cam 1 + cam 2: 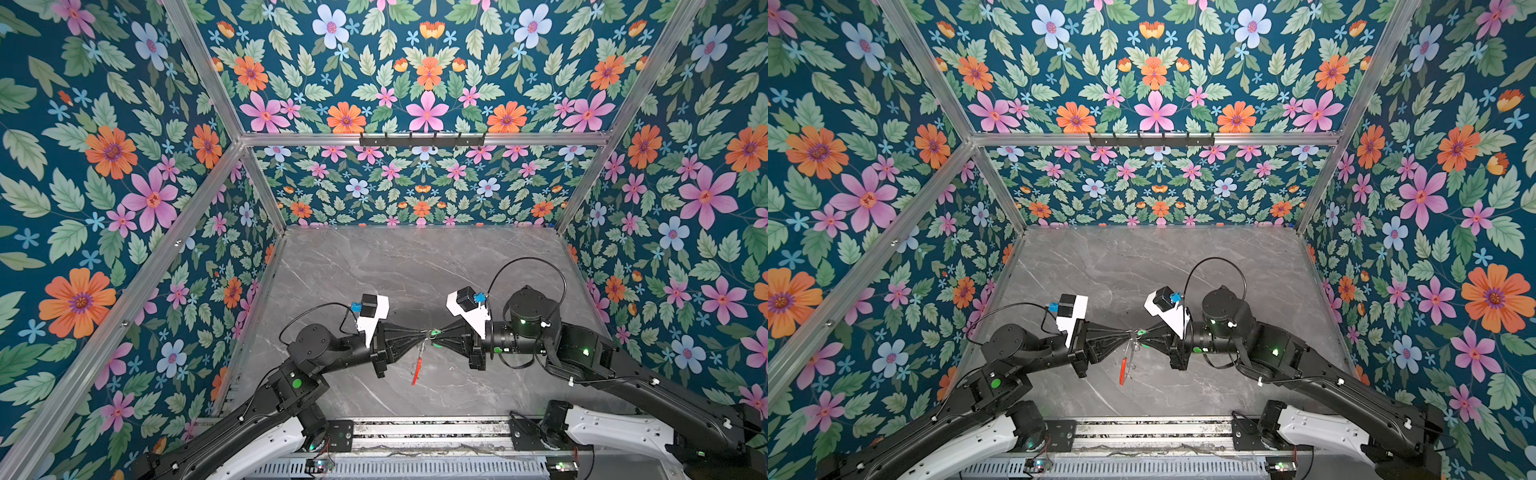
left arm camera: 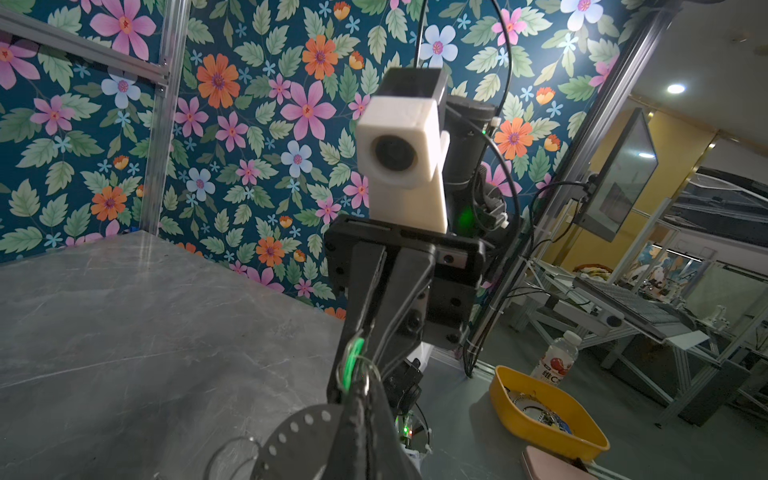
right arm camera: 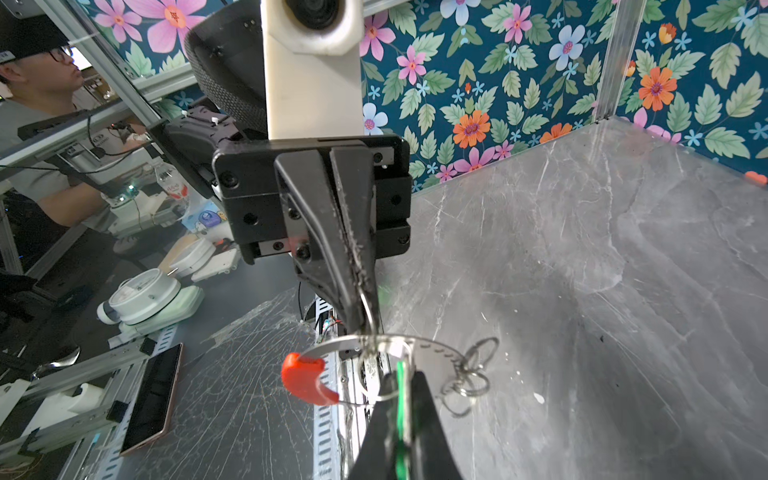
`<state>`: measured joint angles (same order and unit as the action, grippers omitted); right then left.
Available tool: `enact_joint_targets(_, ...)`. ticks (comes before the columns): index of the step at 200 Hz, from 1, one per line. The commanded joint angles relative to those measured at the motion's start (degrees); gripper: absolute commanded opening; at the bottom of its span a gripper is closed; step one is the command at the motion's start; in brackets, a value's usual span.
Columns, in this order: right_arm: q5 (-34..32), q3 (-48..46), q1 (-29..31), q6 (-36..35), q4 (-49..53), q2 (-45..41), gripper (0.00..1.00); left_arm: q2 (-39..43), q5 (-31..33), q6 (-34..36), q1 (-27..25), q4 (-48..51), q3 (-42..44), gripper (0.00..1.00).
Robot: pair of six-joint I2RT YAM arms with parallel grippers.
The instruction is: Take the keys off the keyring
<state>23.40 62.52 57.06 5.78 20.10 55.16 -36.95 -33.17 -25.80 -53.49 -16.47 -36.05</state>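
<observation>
Right gripper (image 3: 401, 376) is pinching shut on the green-tagged key (image 3: 399, 395), which is mostly hiding between its jaws; left gripper (image 3: 365, 322) is clamping the keyring (image 3: 432, 345), which is hanging above the table (image 1: 374, 270); the brass key is proving impossible to make out.

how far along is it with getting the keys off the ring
Done: nothing yet; no loose key shows on the table. In hand: the left gripper is shut on the keyring, held off the table with its red segment hanging, and the right gripper is shut on the green-tagged key at the ring. Left: pull that key free, then any other key; I cannot make one out.
</observation>
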Motion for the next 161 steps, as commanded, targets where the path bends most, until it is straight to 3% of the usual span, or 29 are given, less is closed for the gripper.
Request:
enact_joint_targets(1,1.8,2.0,-0.2,-2.1,4.3,1.0,0.0,-0.3,-1.7,2.0,0.0,3.2,-1.1,0.0)
enact_joint_targets(85,7.9,7.6,-3.0,-4.8,8.3,3.6,0.0,-0.8,-6.8,2.6,0.1,3.9,-1.6,0.0)
enact_joint_targets(161,18.6,8.2,-6.0,-5.2,7.9,5.4,0.0,-2.1,-15.5,-2.0,0.1,-4.5,0.2,0.0)
